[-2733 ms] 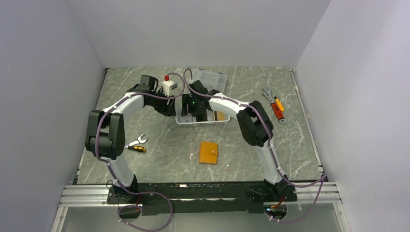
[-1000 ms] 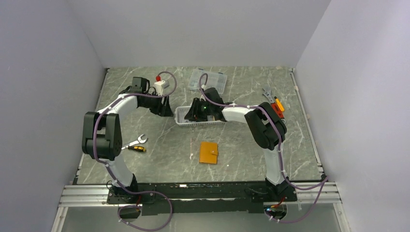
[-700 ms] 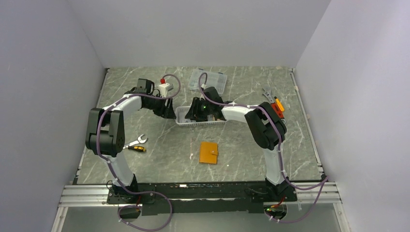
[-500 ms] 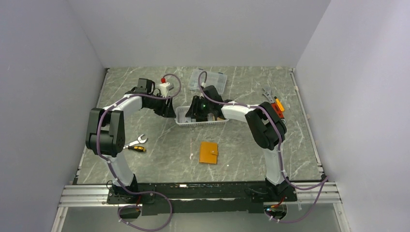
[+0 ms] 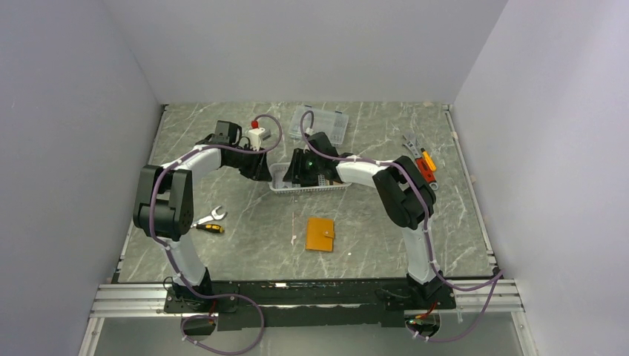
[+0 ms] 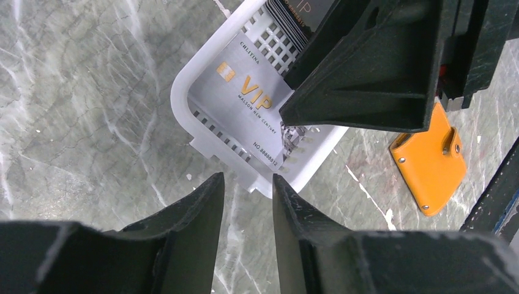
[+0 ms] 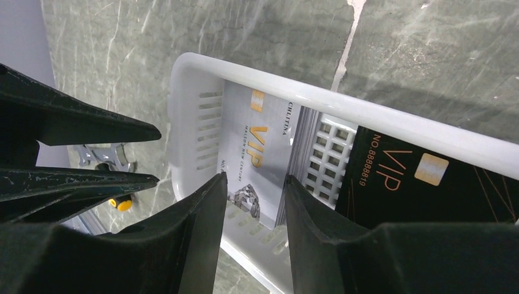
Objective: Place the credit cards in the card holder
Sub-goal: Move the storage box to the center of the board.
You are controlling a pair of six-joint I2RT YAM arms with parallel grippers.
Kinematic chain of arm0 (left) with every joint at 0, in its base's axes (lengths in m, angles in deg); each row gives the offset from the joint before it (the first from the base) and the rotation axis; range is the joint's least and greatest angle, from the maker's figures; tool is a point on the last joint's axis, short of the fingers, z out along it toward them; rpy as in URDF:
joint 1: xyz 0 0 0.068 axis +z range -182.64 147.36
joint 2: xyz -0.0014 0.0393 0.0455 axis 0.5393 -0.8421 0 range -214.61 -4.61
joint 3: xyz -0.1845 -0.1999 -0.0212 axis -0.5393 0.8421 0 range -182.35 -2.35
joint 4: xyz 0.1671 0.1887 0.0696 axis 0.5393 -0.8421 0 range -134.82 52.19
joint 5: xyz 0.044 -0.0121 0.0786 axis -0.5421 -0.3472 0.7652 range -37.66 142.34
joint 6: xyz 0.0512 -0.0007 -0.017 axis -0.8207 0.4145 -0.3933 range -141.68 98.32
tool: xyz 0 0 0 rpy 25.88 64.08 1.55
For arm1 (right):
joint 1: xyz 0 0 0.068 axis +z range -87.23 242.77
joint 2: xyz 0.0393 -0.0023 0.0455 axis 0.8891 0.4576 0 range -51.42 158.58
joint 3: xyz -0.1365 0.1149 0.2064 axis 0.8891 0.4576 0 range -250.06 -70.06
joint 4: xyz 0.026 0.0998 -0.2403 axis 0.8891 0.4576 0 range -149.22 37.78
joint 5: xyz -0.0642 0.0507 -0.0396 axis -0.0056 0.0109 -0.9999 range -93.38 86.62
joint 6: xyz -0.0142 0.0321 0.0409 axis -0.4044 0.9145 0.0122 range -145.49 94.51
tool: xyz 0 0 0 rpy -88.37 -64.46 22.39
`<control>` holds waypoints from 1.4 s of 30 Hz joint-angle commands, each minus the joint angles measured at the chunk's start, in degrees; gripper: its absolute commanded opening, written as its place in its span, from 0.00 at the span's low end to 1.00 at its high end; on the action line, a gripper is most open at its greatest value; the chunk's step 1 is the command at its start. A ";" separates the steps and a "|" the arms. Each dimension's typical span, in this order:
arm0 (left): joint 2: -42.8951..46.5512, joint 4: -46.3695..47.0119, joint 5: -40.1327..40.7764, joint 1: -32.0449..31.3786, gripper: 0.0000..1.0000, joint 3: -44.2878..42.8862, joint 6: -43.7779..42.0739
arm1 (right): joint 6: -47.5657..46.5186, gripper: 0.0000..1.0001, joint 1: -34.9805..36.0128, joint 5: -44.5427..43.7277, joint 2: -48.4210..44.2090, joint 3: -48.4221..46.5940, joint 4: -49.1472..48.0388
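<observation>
Card holder (image 5: 320,234) lay folded on table (image 5: 245,245) | beyond it, grey-white card (image 6: 245,101) and black card (image 7: 422,184) flat in white basket (image 6: 183,116) | right gripper (image 7: 256,177) above grey-white card, jaws apart, empty | left gripper (image 6: 248,179) by basket's corner, jaws apart, empty

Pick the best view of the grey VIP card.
Left wrist: the grey VIP card lies nearly whole in the white basket, print legible. Right wrist shows it partly behind the right end effector. Top external: too small to tell.

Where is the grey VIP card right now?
In the left wrist view the grey VIP card lies flat in the left end of the white basket, beside the black card.
</observation>
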 commanded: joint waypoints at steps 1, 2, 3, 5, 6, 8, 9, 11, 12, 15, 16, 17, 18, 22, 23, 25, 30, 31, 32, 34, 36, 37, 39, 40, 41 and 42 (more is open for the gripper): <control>-0.47 1.02 -1.24 -0.35 0.38 0.35 0.32 | 0.17 0.43 0.69 0.38 0.60 -2.95 -1.05; -0.60 0.87 -1.37 -0.35 0.37 0.27 0.20 | 0.23 0.42 0.82 0.45 0.46 -3.05 -1.16; -0.70 0.81 -1.52 -0.35 0.35 0.16 0.25 | 0.23 0.42 0.92 0.43 0.31 -3.20 -1.21; -0.80 0.67 -1.73 -0.38 0.33 0.15 0.23 | 0.23 0.42 1.10 0.45 -0.14 -3.45 -1.16; -0.80 0.70 -1.79 -0.43 0.33 0.22 0.24 | 0.36 0.42 1.23 0.43 -0.38 -3.54 -1.10; -0.89 0.53 -2.13 -0.42 0.31 0.21 0.19 | 0.72 0.42 1.19 0.84 -0.62 -3.46 -1.46; -1.01 0.39 -2.28 -0.43 0.31 0.11 0.25 | 0.95 0.42 1.14 0.89 -0.75 -3.40 -1.59; -1.19 0.16 -2.69 -0.43 0.29 0.30 0.21 | 1.44 0.42 1.28 1.26 -1.11 -3.21 -2.44; -1.24 0.06 -2.94 -0.42 0.28 0.32 0.23 | 1.53 0.42 1.28 1.47 -1.17 -3.29 -2.49; -0.88 0.22 -3.55 -0.43 0.26 1.17 0.23 | 1.48 0.42 1.38 1.72 -1.49 -3.83 -2.19; -0.67 0.26 -3.60 -0.51 0.26 1.45 0.23 | 1.53 0.42 1.45 1.59 -1.81 -3.84 -2.24; -0.45 0.31 -3.69 -0.52 0.25 1.70 0.25 | 1.63 0.42 1.57 1.60 -2.07 -3.70 -2.30; -0.33 0.23 -3.87 -0.52 0.25 1.85 0.17 | 1.80 0.42 1.55 1.56 -2.40 -3.64 -2.36; -0.13 -0.04 -3.97 -0.61 0.23 2.21 -0.05 | 1.97 0.39 1.51 1.44 -4.02 -3.18 -2.82; -0.18 0.08 -4.10 -0.61 0.23 2.34 0.01 | 2.07 0.38 1.48 1.48 -4.21 -3.27 -2.62; -0.17 -0.04 -4.06 -0.61 0.23 2.33 0.01 | 2.41 0.37 1.52 1.65 -4.48 -3.24 -2.79; -0.19 -0.20 -4.56 -0.61 0.22 2.28 0.09 | 2.88 0.34 1.53 1.86 -5.08 -3.17 -3.39; -0.19 -0.21 -4.54 -0.61 0.22 2.23 0.00 | 3.04 0.33 1.52 1.97 -4.94 -3.08 -3.68; -0.19 -0.36 -4.59 -0.61 0.22 2.21 -0.09 | 3.28 0.33 1.58 2.32 -4.71 -3.00 -3.94; -0.12 -0.47 -4.63 -0.61 0.21 2.24 -0.20 | 3.31 0.34 1.55 2.56 -3.79 -3.17 -3.66; 0.09 -1.06 -4.76 -0.57 0.21 2.12 -0.44 | 2.67 0.35 1.57 1.22 -3.32 -3.30 -2.36; 0.29 -1.52 -4.98 -0.56 0.21 1.91 -0.58 | 2.01 0.37 1.57 0.10 -3.47 -3.06 -1.65; 1.26 -2.56 -5.58 -0.37 0.21 1.68 -0.79 | 0.77 0.42 1.35 -1.97 -4.14 -2.77 -0.14; 1.93 -2.73 -5.93 -0.16 0.21 1.54 -0.76 | 0.21 0.44 1.35 -2.63 -4.32 -2.76 0.36; 2.54 -2.95 -6.29 0.09 0.22 1.43 -0.63 | -0.23 0.45 1.35 -3.09 -4.43 -2.90 0.55; 3.22 -3.13 -6.84 0.31 0.22 1.14 -0.47 | -0.37 0.47 1.35 -3.36 -4.32 -3.07 0.57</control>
